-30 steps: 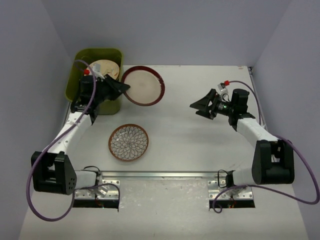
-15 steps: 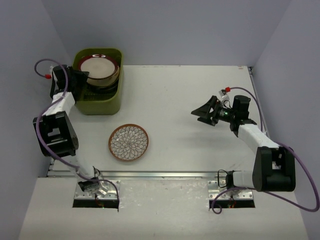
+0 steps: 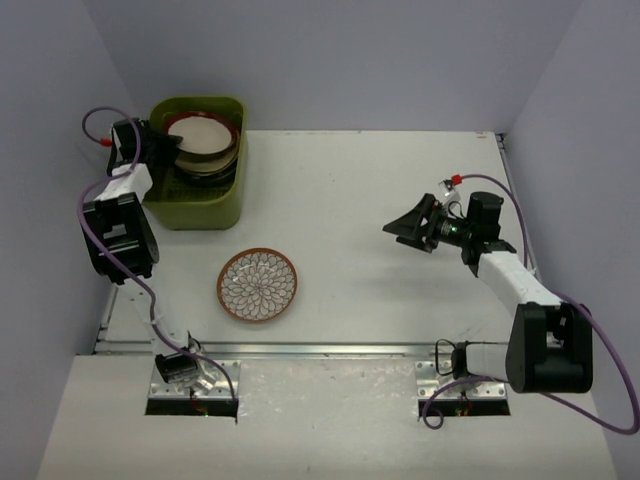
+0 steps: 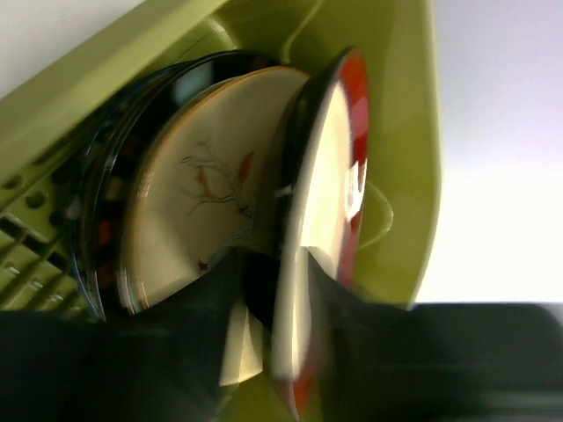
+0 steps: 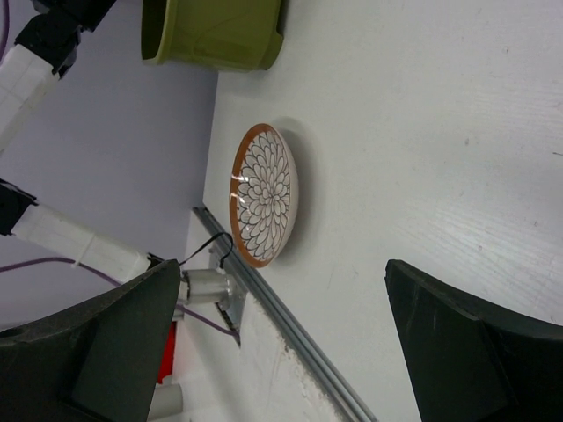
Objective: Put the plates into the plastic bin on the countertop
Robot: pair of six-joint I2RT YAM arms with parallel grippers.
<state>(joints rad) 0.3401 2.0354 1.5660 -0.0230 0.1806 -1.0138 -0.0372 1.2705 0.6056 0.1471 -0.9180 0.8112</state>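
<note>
One plastic bin (image 3: 222,205), at ten o'clock on the one bench (image 3: 400,170), shows three plates: one dark plate (image 4: 101,237), one cream plate (image 4: 189,202), one red-rimmed plate (image 4: 330,176). One flower-patterned plate (image 3: 258,285) lies at seven o'clock. Two hands: left hand (image 3: 168,150), right hand (image 3: 405,225).

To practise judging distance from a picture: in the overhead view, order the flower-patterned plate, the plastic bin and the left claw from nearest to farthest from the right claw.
Measured from the right claw:
1. the flower-patterned plate, lying to its left, toward the arm bases.
2. the plastic bin, in the far-left corner.
3. the left claw, at the bin's far-left rim.
</note>
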